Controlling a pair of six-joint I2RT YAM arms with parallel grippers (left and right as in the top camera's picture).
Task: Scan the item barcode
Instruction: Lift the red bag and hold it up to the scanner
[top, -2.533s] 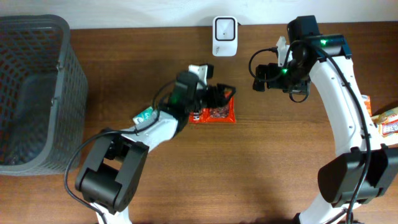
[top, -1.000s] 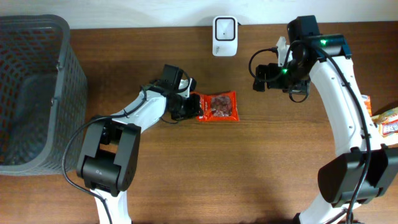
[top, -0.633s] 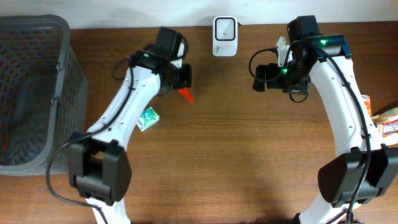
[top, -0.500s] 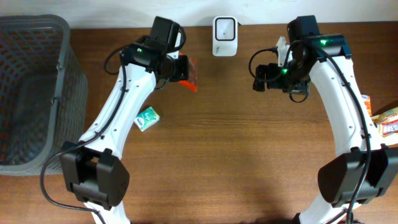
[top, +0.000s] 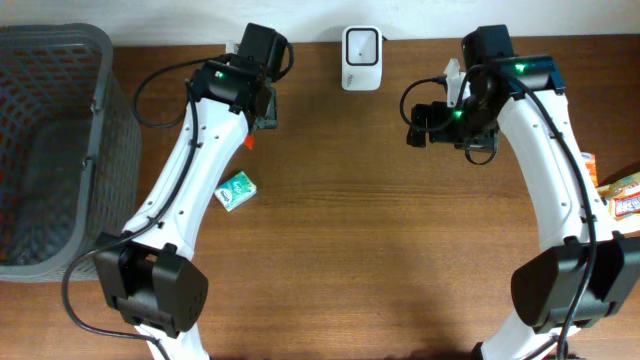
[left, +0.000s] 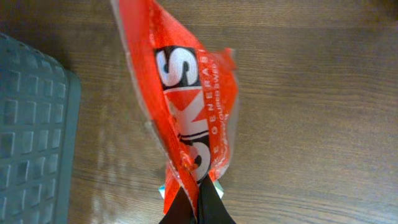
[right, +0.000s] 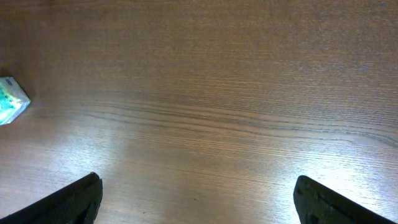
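Wooden tabletop overhead: left gripper carries the red packet, mostly hidden, seemingly dangling, left of the scanner. Left wrist: jaws clamp its edge seam; light, limp, slippery film. Right wrist: right gripper spread wide, empty.

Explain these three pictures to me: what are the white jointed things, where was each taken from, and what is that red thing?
They are two robot arms at a wooden table, each ending in a two-finger gripper. One picture looks down from above; the other two come from cameras on the wrists, each showing its own fingers. The left gripper is shut on a red snack packet, held above the table. A grey basket stands at the left end. The right gripper is open and empty. On the table lie a small green-and-white box and, at the right edge, more snack packets. The white device at the far edge is probably the barcode scanner.
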